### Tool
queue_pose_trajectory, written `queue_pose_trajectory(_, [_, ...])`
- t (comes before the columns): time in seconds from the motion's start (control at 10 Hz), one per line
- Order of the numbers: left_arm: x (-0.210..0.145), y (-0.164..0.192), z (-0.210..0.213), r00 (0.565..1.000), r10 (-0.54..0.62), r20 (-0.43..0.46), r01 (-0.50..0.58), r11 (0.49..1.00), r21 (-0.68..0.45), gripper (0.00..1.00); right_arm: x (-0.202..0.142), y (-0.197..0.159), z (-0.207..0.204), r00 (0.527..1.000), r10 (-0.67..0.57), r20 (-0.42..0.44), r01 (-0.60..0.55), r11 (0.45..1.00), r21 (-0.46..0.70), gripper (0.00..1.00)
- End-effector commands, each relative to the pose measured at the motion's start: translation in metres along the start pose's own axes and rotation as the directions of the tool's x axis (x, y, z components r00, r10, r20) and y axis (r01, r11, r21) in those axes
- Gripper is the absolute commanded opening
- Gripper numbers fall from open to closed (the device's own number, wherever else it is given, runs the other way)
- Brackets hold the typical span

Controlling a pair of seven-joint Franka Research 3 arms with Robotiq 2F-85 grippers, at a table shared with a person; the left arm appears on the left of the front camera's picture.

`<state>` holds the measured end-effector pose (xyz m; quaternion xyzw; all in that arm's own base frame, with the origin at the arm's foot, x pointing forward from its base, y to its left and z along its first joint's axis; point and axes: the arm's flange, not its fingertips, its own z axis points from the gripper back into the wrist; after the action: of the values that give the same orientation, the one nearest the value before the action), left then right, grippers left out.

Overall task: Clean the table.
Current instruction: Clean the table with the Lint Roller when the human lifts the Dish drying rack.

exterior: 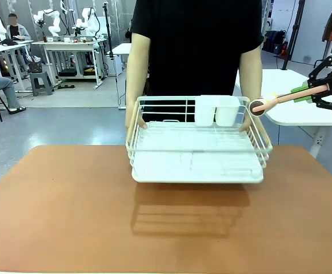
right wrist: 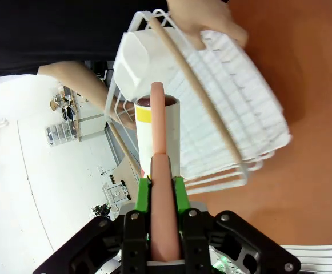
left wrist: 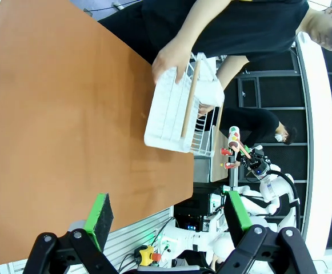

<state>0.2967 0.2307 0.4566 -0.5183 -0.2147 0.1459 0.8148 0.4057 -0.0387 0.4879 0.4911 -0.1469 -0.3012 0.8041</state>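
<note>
The desk [exterior: 68, 217], with its reddish-brown top, lies directly under the white wire rack [exterior: 197, 154]. Its top faces up, and its long axis runs from our left side to our right side, parallel to the long side of the rack. We see nothing lying on it around the rack. A person holds the rack by its short ends, one hand [left wrist: 168, 57] on each end. From the shadow below it, we judge that the rack is lifted off the desk.

To the right of the rack, the right end effector [right wrist: 161, 191] is closed on the pink handle of a lint roller [right wrist: 168, 137]. The roll is just beside the far right corner of the rack, near the white cutlery holder [exterior: 217, 111]. On our side of the rack, well apart from it, the left end effector [left wrist: 168, 212] hangs over the desk with its pads spread wide and nothing between them.

The risk here, we think, is the small gap at that corner. If the right arm comes down to the desk while the rack is in the air, the roller could hit the wires or the person's hand. The sticky roll could also catch on the rack.
</note>
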Motion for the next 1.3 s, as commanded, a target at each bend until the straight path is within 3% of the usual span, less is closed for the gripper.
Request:
queue_pose_trajectory(0.0, [0.000,-0.002,0.003,1.000,-0.021,0.004,0.021,0.999,-0.026,1.00,-0.001,0.001,0.000,1.000,0.002,-0.006,-0.002,1.000,0.002,0.00])
queue_pose_trajectory(0.2, [0.000,-0.002,0.003,1.000,-0.021,0.004,0.021,0.999,-0.026,1.00,-0.001,0.001,0.000,1.000,0.002,-0.006,-0.002,1.000,0.002,0.00])
queue_pose_trajectory(0.3, [0.000,-0.002,0.003,1.000,-0.021,0.004,0.021,0.999,-0.026,1.00,0.000,0.000,0.000,1.000,0.000,0.000,0.000,1.000,0.000,0.21])
queue_pose_trajectory(0.6, [0.000,-0.002,0.003,1.000,-0.021,0.004,0.021,0.999,-0.026,1.00,0.004,0.019,0.026,0.991,0.136,0.018,-0.134,0.989,-0.066,0.21])
queue_pose_trajectory(0.8, [0.000,-0.002,0.003,1.000,-0.021,0.004,0.021,0.999,-0.026,1.00,0.013,0.039,0.039,0.960,0.254,-0.114,-0.271,0.947,-0.173,0.21])
queue_pose_trajectory(0.9, [0.000,-0.002,0.003,1.000,-0.021,0.004,0.021,0.999,-0.026,1.00,0.029,0.058,0.036,0.919,0.344,-0.195,-0.383,0.895,-0.227,0.21])
queue_pose_trajectory(1.1, [0.000,-0.002,0.003,1.000,-0.021,0.004,0.021,0.999,-0.026,1.00,0.067,0.076,0.014,0.788,0.478,-0.388,-0.584,0.780,-0.226,0.21])
queue_pose_trajectory(1.2, [0.000,-0.002,0.003,1.000,-0.021,0.004,0.021,0.999,-0.026,1.00,0.080,0.070,-0.008,0.761,0.484,-0.432,-0.611,0.760,-0.223,0.21])
